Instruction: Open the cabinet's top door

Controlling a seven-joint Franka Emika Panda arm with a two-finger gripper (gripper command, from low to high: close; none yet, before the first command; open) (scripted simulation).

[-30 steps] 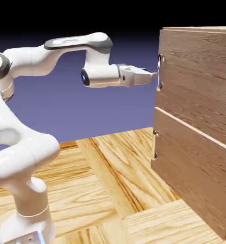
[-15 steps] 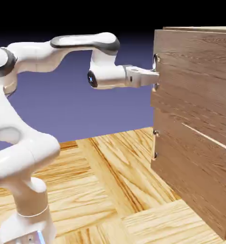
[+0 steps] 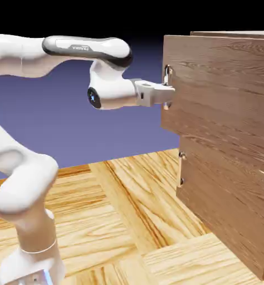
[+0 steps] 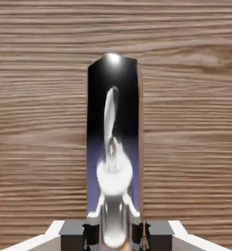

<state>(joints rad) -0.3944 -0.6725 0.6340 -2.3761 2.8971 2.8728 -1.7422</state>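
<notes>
Only one marking shows: small lettering on the dark grey band of the white arm [image 3: 84, 47], upper left of the exterior view; it looks like a brand name, too small to read surely.

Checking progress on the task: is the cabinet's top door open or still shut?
Partly open. The top door has its handle edge standing out past the lower door, with the gripper shut on its handle.

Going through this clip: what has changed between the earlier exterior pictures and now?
The gripper has closed on the handle of the top door and drawn back toward the exterior view's left. The door's handle edge has come out with it, now standing proud of the lower door. The lower door and the cabinet stayed put.
</notes>
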